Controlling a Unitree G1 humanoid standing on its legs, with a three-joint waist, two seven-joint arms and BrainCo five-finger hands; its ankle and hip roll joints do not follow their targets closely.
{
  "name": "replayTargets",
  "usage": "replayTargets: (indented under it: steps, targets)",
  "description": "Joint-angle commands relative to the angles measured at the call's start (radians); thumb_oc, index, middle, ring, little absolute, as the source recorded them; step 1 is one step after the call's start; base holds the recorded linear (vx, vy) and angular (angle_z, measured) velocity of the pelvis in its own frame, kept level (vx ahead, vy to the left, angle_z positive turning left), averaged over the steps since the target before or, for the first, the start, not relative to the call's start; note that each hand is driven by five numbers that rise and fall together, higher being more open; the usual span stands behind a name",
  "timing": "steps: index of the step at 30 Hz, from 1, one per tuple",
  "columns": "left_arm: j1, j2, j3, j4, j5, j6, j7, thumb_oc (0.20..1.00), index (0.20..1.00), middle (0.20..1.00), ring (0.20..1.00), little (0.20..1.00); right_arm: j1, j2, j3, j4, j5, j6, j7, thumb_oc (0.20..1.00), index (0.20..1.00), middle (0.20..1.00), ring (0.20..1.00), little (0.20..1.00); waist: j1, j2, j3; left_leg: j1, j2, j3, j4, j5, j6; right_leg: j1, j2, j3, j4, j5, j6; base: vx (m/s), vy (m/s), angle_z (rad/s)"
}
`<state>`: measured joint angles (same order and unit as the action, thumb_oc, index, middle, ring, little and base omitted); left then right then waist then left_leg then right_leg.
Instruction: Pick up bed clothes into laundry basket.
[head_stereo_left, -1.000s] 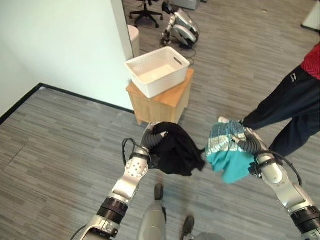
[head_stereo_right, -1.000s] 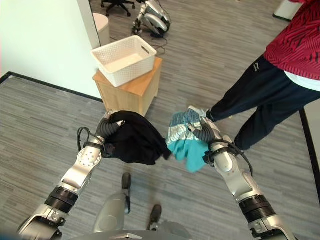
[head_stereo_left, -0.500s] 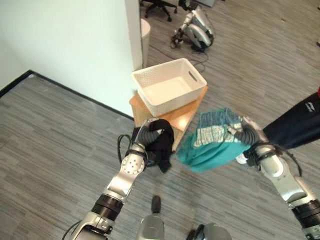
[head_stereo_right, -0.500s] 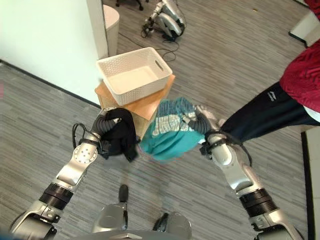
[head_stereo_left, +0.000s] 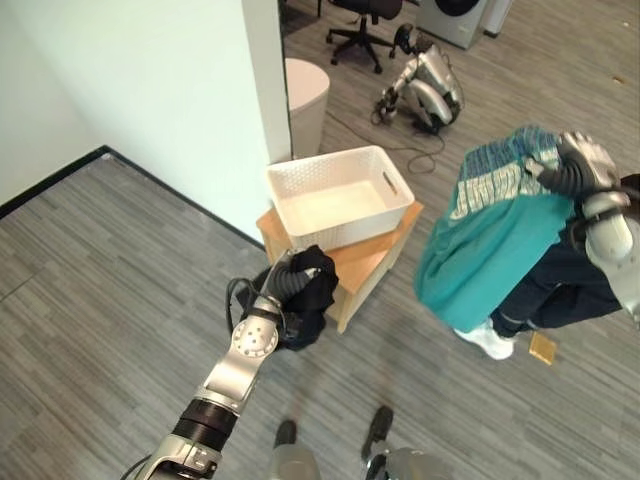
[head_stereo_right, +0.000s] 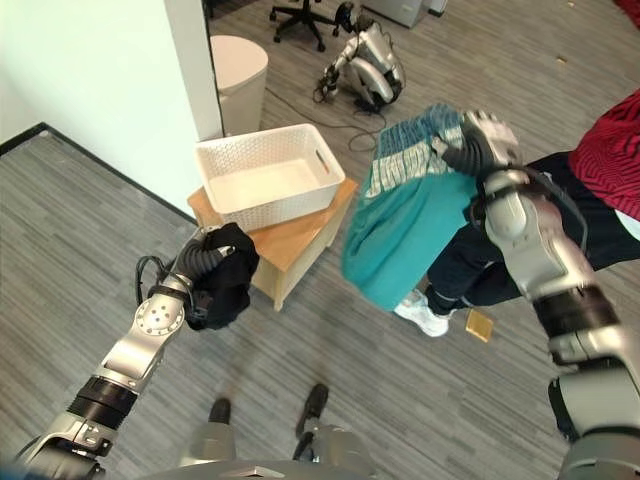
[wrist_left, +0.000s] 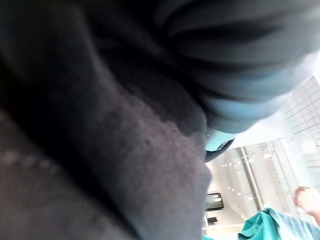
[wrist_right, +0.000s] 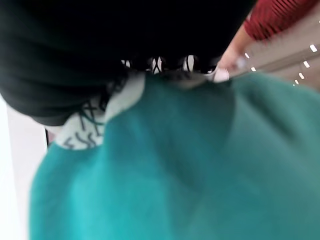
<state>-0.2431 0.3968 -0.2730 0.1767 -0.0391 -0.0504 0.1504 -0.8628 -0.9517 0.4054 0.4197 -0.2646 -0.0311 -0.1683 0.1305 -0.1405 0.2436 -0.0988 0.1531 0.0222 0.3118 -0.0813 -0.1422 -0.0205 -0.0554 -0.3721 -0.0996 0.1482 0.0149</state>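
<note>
A white basket (head_stereo_left: 340, 194) sits on a small wood stand (head_stereo_left: 370, 262). The basket has nothing in it.

The left hand (head_stereo_right: 196, 268) is low, just beside the stand on the robot's side of it. It is wrapped in a black cloth (head_stereo_right: 222, 287) that hangs down in a bunch. The fingers are curled over the cloth.

The right hand (head_stereo_right: 478, 140) is up high, to the right of the basket. It grips the top of a teal cloth (head_stereo_right: 400, 228) with a striped band. The cloth hangs down from the hand, near the stand but not over the basket.

A person (head_stereo_right: 590, 170) in a red top and dark pants stands to the right, behind the teal cloth. A round bin (head_stereo_left: 305, 100) stands past the basket, by the wall (head_stereo_left: 150, 90).
</note>
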Motion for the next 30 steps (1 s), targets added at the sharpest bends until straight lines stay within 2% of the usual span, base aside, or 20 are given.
replayTargets:
  steps: [1,2,3,4,7,9,10,12,13,14,15,16,17,18,19,20,21,22,25,30]
  targets:
    - [-0.096,-0.024,-0.048,-0.059,-0.070,-0.087,0.024,0.200,0.200,0.200,0.200,0.200,-0.216,-0.038,0.074,0.008,0.020,0.015,-0.061,0.200,0.200,0.200,0.200,0.200,0.067,0.028,-0.003,-0.041,0.008,0.035,0.152,0.050,0.016,0.095,-0.047,-0.002,0.012,-0.126,0.105,0.28,-0.046,0.05]
    - [-0.095,-0.038,-0.050,-0.059,-0.074,-0.086,0.022,0.200,0.200,0.200,0.200,0.200,-0.246,-0.023,0.098,0.032,0.012,0.019,-0.054,0.200,0.200,0.200,0.200,0.200,0.076,0.025,0.003,-0.078,-0.005,0.061,0.071,0.022,0.027,0.107,-0.047,0.002,0.012,-0.141,0.112,0.23,0.011,0.00]
    - [-0.095,-0.039,-0.049,-0.059,-0.074,-0.085,0.022,0.200,0.200,0.200,0.200,0.200,-0.249,-0.023,0.102,0.035,0.012,0.018,-0.055,0.200,0.200,0.200,0.200,0.200,0.077,0.024,0.003,-0.072,-0.008,0.065,0.063,0.021,0.029,0.107,-0.050,0.004,0.012,-0.143,0.114,0.24,0.074,-0.04]
    - [-0.095,-0.048,-0.052,-0.057,-0.073,-0.086,0.025,0.200,0.200,0.200,0.200,0.200,-0.257,-0.013,0.115,0.059,0.006,0.018,-0.053,0.200,0.200,0.200,0.200,0.200,0.081,0.028,-0.002,-0.066,-0.012,0.077,-0.007,0.032,0.034,0.110,-0.045,0.009,0.012,-0.152,0.120,0.21,0.108,-0.14]
    - [-0.096,-0.070,-0.065,-0.038,-0.070,-0.090,0.027,0.200,0.200,0.200,0.200,0.200,-0.294,-0.008,0.148,0.091,-0.023,0.013,-0.056,0.200,0.200,0.200,0.200,0.200,0.104,0.051,-0.009,-0.106,0.010,0.115,-0.224,0.175,0.015,0.150,-0.015,0.018,0.012,-0.200,0.127,0.30,0.164,-0.07]
    - [-0.107,-0.079,-0.082,-0.033,-0.076,-0.086,0.026,0.200,0.200,0.200,0.200,0.200,-0.309,-0.002,0.175,0.132,-0.060,0.023,-0.067,0.200,0.200,0.200,0.200,0.200,0.122,0.042,-0.014,-0.120,0.016,0.128,-0.271,0.212,0.014,0.189,0.004,0.013,0.012,-0.237,0.123,0.31,0.091,-0.06]
    - [-0.108,-0.078,-0.086,-0.030,-0.076,-0.085,0.028,0.200,0.200,0.200,0.200,0.200,-0.310,0.006,0.181,0.152,-0.075,0.028,-0.062,0.200,0.200,0.200,0.200,0.200,0.128,0.036,-0.016,-0.114,0.008,0.121,-0.282,0.211,0.022,0.201,0.011,0.016,0.012,-0.237,0.118,0.30,0.047,-0.09]
    - [-0.122,-0.070,-0.113,-0.033,-0.083,-0.079,0.027,0.200,0.200,0.200,0.200,0.200,-0.329,0.042,0.179,0.218,-0.096,0.042,-0.075,0.200,0.200,0.200,0.200,0.200,0.146,0.010,-0.005,-0.079,-0.012,0.126,-0.305,0.209,0.046,0.198,0.009,0.013,0.141,-0.242,0.127,0.22,0.033,-0.22]
    - [-0.136,-0.061,-0.130,-0.031,-0.091,-0.078,0.035,0.200,0.200,0.200,0.200,0.200,-0.359,0.066,0.179,0.253,-0.097,0.053,-0.078,0.200,0.200,0.200,0.200,0.200,0.142,0.016,0.018,-0.040,-0.004,0.121,-0.313,0.199,0.055,0.119,-0.018,0.004,0.273,-0.235,0.156,0.13,0.061,-0.39]
    - [-0.156,-0.054,-0.148,-0.028,-0.094,-0.076,0.041,0.200,0.200,0.200,0.200,0.200,-0.398,0.077,0.192,0.278,-0.098,0.067,-0.082,0.200,0.200,0.200,0.200,0.200,0.130,0.026,0.043,-0.014,0.005,0.110,-0.319,0.193,0.061,0.042,-0.041,0.007,0.384,-0.179,0.188,0.02,0.102,-0.35]
    - [-0.200,-0.049,-0.169,-0.014,-0.096,-0.080,0.059,0.200,0.200,0.200,0.200,0.200,-0.477,0.107,0.213,0.309,-0.082,0.075,-0.099,0.200,0.200,0.200,0.200,0.200,0.117,0.041,0.079,0.003,0.009,0.097,-0.350,0.194,0.068,-0.083,-0.073,0.048,0.523,-0.145,0.208,-0.02,0.093,-0.20]
    - [-0.205,-0.051,-0.168,-0.011,-0.096,-0.081,0.060,0.200,0.200,0.200,0.200,0.200,-0.486,0.108,0.218,0.314,-0.081,0.074,-0.100,0.200,0.200,0.200,0.200,0.200,0.117,0.040,0.080,0.002,0.007,0.099,-0.353,0.196,0.068,-0.091,-0.076,0.050,0.532,-0.148,0.208,-0.01,0.032,-0.05]
    - [-0.217,-0.051,-0.172,-0.006,-0.103,-0.089,0.063,0.200,0.200,0.200,0.200,0.200,-0.514,0.119,0.231,0.328,-0.076,0.073,-0.106,0.200,0.200,0.200,0.200,0.200,0.114,0.039,0.087,0.000,0.005,0.091,-0.363,0.195,0.066,-0.106,-0.088,0.050,0.499,-0.153,0.202,0.08,-0.101,0.21]
    - [-0.232,-0.054,-0.179,-0.005,-0.112,-0.092,0.066,0.200,0.200,0.200,0.200,0.200,-0.539,0.127,0.246,0.341,-0.073,0.078,-0.111,0.200,0.200,0.200,0.200,0.200,0.115,0.033,0.091,-0.004,0.001,0.078,-0.374,0.193,0.059,-0.107,-0.091,0.055,0.405,-0.161,0.189,0.15,-0.225,0.51]
    - [-0.240,-0.057,-0.186,-0.002,-0.123,-0.100,0.065,0.200,0.200,0.200,0.200,0.200,-0.578,0.113,0.272,0.344,-0.062,0.084,-0.118,0.200,0.200,0.200,0.200,0.200,0.110,0.022,0.094,-0.015,-0.011,0.048,-0.387,0.182,0.048,-0.103,-0.095,0.116,0.242,-0.162,0.180,0.14,-0.205,0.68]
    - [-0.242,-0.058,-0.184,-0.001,-0.123,-0.101,0.065,0.200,0.200,0.200,0.200,0.200,-0.585,0.114,0.277,0.347,-0.060,0.083,-0.118,0.200,0.200,0.200,0.200,0.200,0.107,0.025,0.094,-0.016,-0.009,0.046,-0.386,0.179,0.046,-0.095,-0.091,0.113,0.226,-0.156,0.179,0.14,-0.181,0.75]
    - [-0.249,-0.054,-0.186,0.002,-0.123,-0.101,0.061,0.200,0.200,0.200,0.200,0.200,-0.624,0.101,0.311,0.361,-0.054,0.085,-0.123,0.200,0.200,0.200,0.200,0.200,0.098,0.026,0.095,-0.016,-0.010,0.031,-0.389,0.168,0.045,-0.099,-0.091,0.146,0.168,-0.140,0.184,0.11,-0.172,0.94]
    - [-0.245,-0.050,-0.196,0.018,-0.126,-0.108,0.057,0.200,0.200,0.200,0.200,0.200,-0.662,0.117,0.323,0.404,-0.032,0.078,-0.130,0.200,0.200,0.200,0.200,0.200,0.108,0.008,0.095,-0.022,-0.014,0.023,-0.389,0.154,0.040,-0.092,-0.106,0.154,0.118,-0.099,0.198,0.11,-0.215,1.04]
    - [-0.243,-0.051,-0.198,0.004,-0.133,-0.116,0.053,0.200,0.200,0.200,0.200,0.200,-0.712,0.137,0.365,0.490,-0.005,0.069,-0.132,0.200,0.200,0.200,0.200,0.200,0.120,-0.013,0.098,-0.045,-0.015,0.006,-0.391,0.158,0.030,-0.076,-0.105,0.127,0.067,-0.061,0.201,0.04,-0.098,0.85]
    - [-0.260,-0.063,-0.190,0.000,-0.140,-0.117,0.069,0.200,0.200,0.200,0.200,0.200,-0.702,0.169,0.360,0.444,0.008,0.067,-0.136,0.200,0.200,0.200,0.200,0.200,0.123,-0.012,0.112,-0.085,-0.010,-0.015,-0.394,0.169,0.021,-0.077,-0.095,0.095,0.031,-0.046,0.198,-0.02,-0.015,0.25]
